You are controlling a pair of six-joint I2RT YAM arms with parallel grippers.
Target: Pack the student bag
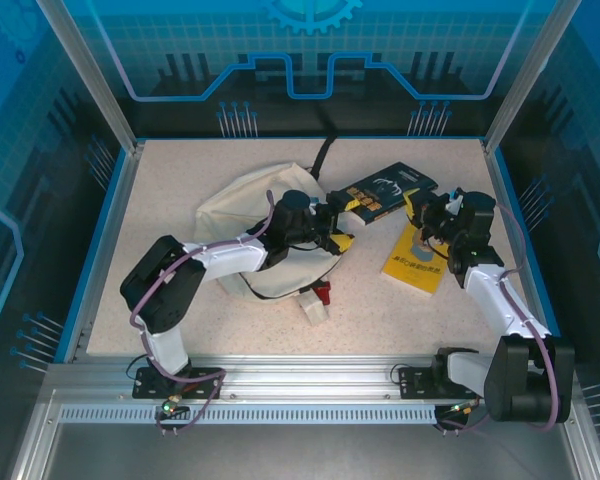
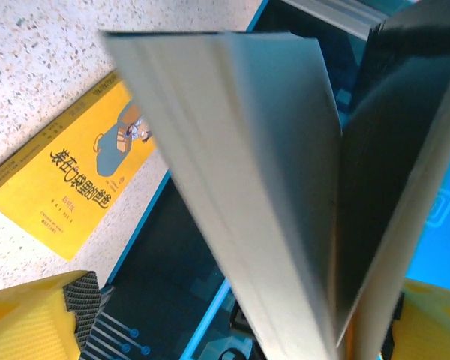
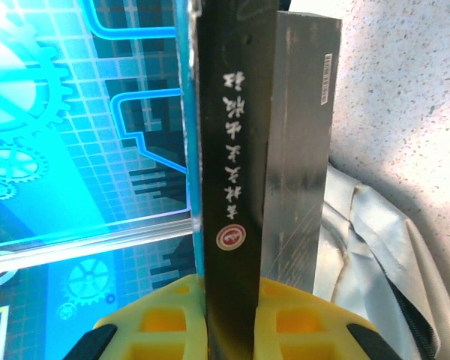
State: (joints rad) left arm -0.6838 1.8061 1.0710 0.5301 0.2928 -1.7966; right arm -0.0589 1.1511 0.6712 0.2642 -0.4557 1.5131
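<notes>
Two arms on one dark book (image 1: 385, 190), top view: right pincer (image 1: 423, 218) clamped on its end, left pincer (image 1: 345, 224) spread wide around other end. Cream student bag (image 1: 245, 215) lies crumpled on counter (image 1: 180, 170) under left arm; yellow book (image 1: 417, 262) flat near right pincer. Left wrist: pages fanned between wide-apart fingers (image 2: 30, 315). Right wrist: spine pinched tight, bag cloth beside.

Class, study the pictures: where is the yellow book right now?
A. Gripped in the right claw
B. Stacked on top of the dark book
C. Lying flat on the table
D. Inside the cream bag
C: the yellow book lies cover up on the speckled table, while the right claw grips the dark book.
</notes>
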